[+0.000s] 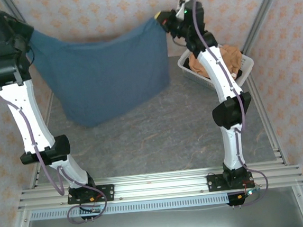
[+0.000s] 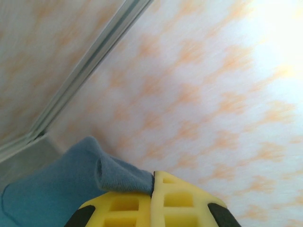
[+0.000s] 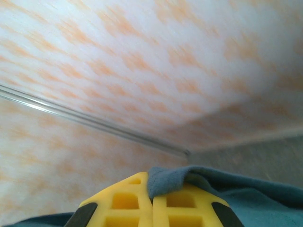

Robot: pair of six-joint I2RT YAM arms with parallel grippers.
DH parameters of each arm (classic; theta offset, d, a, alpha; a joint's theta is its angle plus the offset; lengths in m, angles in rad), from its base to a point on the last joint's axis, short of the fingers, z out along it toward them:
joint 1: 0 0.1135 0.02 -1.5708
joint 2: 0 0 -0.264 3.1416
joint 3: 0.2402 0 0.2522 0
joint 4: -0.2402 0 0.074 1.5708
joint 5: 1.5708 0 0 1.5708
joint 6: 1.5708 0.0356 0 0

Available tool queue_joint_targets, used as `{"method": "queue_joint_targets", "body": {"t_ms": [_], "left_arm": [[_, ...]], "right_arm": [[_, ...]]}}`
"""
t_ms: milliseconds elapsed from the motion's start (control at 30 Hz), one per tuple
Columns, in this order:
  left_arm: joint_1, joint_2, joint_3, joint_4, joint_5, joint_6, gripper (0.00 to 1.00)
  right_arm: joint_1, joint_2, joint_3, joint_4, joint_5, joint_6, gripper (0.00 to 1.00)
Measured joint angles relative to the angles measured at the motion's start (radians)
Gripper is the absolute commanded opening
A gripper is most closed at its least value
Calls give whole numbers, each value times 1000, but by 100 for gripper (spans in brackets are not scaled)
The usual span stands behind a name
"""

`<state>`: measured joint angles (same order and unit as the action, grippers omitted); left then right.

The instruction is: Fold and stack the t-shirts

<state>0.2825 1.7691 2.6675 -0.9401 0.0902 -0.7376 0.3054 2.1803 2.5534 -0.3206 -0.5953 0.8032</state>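
Hanging slate-blue shirt [image 1: 105, 75] stretched in mid-air, left gripper [image 2: 152, 184] closed tight on one corner, right gripper [image 3: 151, 187] pinching the other, orange-tan shirt [image 1: 232, 55] heaped in white basket [image 1: 246, 67].

A robot lab work cell: a white left arm [image 1: 27, 121] and a white right arm [image 1: 220, 78] are bolted to aluminium rails [image 1: 158, 186] along the near edge of a grey stone-look table [image 1: 159, 139], closed in on the left, right and far sides by metal frame posts [image 1: 263, 5] and wall panels [image 1: 95, 12] printed with small orange motifs
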Motion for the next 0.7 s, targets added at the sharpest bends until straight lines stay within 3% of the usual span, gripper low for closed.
{"method": "queue_joint_targets", "body": {"t_ms": [133,233,400,467,600,700], "left_arm": [[0,-92,50,31,0,3,0],[0,-226,-74,33,-1,4,0],[-2,-534,-640,64,-2,-14,0],[-7,-635,-893,63,0,-37,0],[-51,-762,-1406,52,23,-100,0],[-114,-800,-1690,30,40,-148,0]], "right_arm": [[-48,55,218,5,13,39,0],[-79,55,244,-5,15,43,0],[-81,50,144,-164,4,-5,0],[-67,19,-12,-220,12,-44,0],[-34,-140,-617,-194,66,-56,0],[-21,-213,-968,-184,98,-34,0]]}}
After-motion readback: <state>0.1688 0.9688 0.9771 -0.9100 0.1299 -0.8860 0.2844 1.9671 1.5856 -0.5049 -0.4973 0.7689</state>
